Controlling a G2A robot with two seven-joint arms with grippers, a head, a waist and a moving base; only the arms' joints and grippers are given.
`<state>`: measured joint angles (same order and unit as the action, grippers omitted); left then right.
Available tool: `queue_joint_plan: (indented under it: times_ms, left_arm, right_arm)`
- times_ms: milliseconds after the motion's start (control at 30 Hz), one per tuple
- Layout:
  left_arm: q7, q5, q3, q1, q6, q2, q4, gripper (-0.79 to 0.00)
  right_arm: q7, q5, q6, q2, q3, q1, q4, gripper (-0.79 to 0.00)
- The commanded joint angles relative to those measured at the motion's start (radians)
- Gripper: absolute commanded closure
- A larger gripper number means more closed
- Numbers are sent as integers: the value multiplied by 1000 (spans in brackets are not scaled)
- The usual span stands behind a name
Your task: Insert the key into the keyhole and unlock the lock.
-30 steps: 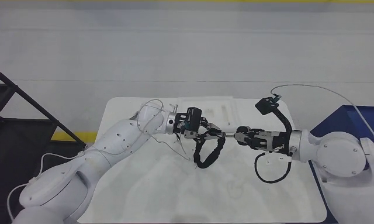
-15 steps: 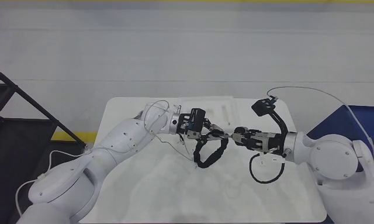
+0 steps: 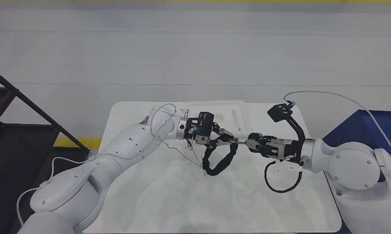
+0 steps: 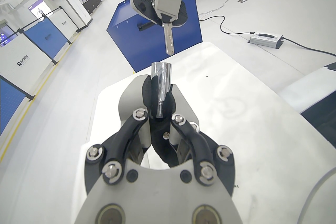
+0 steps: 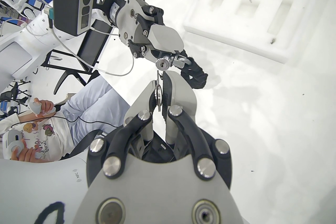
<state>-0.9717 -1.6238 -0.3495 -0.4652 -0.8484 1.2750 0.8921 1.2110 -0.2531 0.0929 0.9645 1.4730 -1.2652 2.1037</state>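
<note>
My left gripper (image 3: 225, 137) is shut on the chrome cylinder of the lock (image 4: 160, 83), held above the middle of the white table (image 3: 153, 191). The lock's black cable loop (image 3: 218, 160) hangs below it. Facing it from the other side, my right gripper (image 3: 248, 140) is shut on the key (image 4: 168, 37). The key's blade points at the cylinder's end, and its tip stands a short gap away. In the right wrist view the round keyhole face (image 5: 162, 64) sits just beyond the key (image 5: 157, 93), roughly in line with it.
A white foam tray (image 3: 235, 115) with rectangular pockets lies at the table's far side, behind the grippers. A blue cabinet (image 3: 360, 127) stands off the table's right edge. Bare table surface spreads in front of both arms.
The right arm edged toward the lock, then drew back a little. The left gripper and lock have barely shifted. Key and cylinder stay apart.
</note>
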Motion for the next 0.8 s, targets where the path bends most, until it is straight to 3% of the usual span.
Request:
queue_joint_plan:
  times_ms: [0, 767]
  left_arm:
    - [3, 4, 3, -2, -3, 0, 7, 0]
    - [8, 65, 32, 3, -8, 1, 3, 0]
  right_arm:
    - [-2, 3, -4, -1, -3, 2, -8, 0]
    - [-42, -1, -17, -14, -27, 15, -39, 0]
